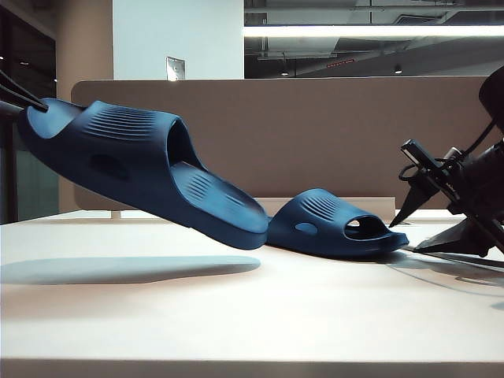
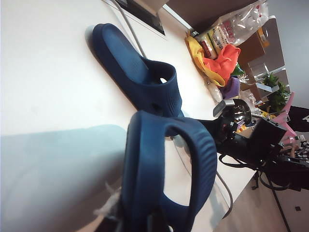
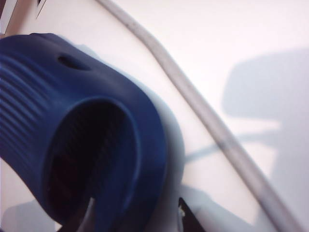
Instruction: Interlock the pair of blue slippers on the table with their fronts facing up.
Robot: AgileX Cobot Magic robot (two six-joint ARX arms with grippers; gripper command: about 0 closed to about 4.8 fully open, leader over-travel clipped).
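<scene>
One of the blue slippers (image 1: 142,165) hangs tilted above the table (image 1: 236,315), toe high at the left and heel low near the middle. My left gripper (image 1: 31,110) is shut on its toe end; the left wrist view shows this slipper (image 2: 164,169) running out from my left gripper (image 2: 145,224). The other slipper (image 1: 331,224) lies flat on the table, strap up, toe opening towards the right. My right gripper (image 1: 405,232) is open at that toe end. In the right wrist view my right gripper (image 3: 137,217) straddles this slipper's (image 3: 72,121) front rim, with a gap at the outer finger.
A brown partition panel (image 1: 315,134) stands behind the table. A grey cable (image 3: 203,111) runs across the tabletop next to the lying slipper. Colourful bags (image 2: 217,58) and clutter sit beyond the table's far side. The held slipper casts a shadow on the tabletop (image 1: 126,268).
</scene>
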